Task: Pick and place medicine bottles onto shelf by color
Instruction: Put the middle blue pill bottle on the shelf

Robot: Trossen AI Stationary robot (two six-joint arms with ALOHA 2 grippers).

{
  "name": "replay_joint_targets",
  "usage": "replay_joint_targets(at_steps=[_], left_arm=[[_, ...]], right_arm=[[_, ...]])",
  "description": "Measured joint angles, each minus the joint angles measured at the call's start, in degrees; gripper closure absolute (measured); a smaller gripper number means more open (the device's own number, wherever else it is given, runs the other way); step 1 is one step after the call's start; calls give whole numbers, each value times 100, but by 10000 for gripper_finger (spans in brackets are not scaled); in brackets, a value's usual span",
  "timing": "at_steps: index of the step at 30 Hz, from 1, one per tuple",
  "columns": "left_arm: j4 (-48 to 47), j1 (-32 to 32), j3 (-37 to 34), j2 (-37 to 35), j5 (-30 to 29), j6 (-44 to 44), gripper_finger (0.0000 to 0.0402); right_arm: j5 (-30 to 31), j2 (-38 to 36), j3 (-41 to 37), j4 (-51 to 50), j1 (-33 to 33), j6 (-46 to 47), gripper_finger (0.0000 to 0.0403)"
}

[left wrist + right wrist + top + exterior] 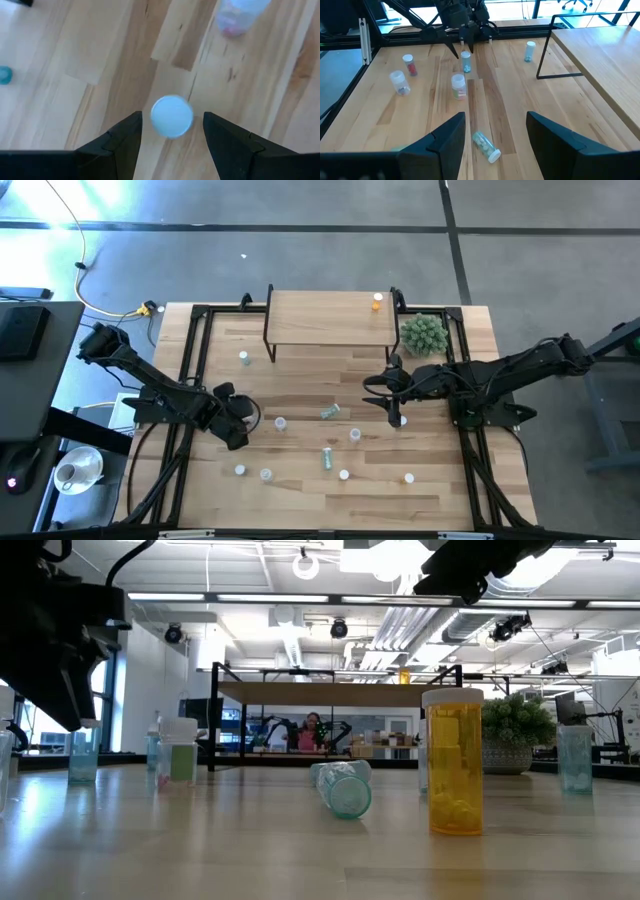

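My left gripper (pixel 243 425) is open and points down over a small upright blue bottle (pixel 171 116). Its fingers stand on either side of the white cap without touching it. The right wrist view shows the same bottle (pixel 465 62) standing on the table below the fingers. My right gripper (pixel 392 408) is open and empty above the table's middle right. A clear-green bottle (pixel 485 145) lies on its side ahead of it. The shelf (pixel 330 320) stands at the far middle with one orange bottle (pixel 377 302) on its right end.
Several more bottles are scattered over the table's middle and near side, some upright and two lying (pixel 327 457). An orange one (pixel 409 478) stands near the front right. A blue one (pixel 244 358) stands by the shelf's left leg. A spiky green plant ball (pixel 424 335) sits right of the shelf.
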Motion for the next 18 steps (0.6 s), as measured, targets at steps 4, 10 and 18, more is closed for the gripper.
replay_joint_targets(at_steps=[4,10,18], left_arm=[[211,-2,0,48,-9,7,202],[195,-2,0,65,-109,7,202],[187,-1,0,65,-184,7,239]], right_arm=[[0,2,0,-2,0,0,201],[0,2,0,-23,0,0,201],[1,2,0,-40,0,0,201]])
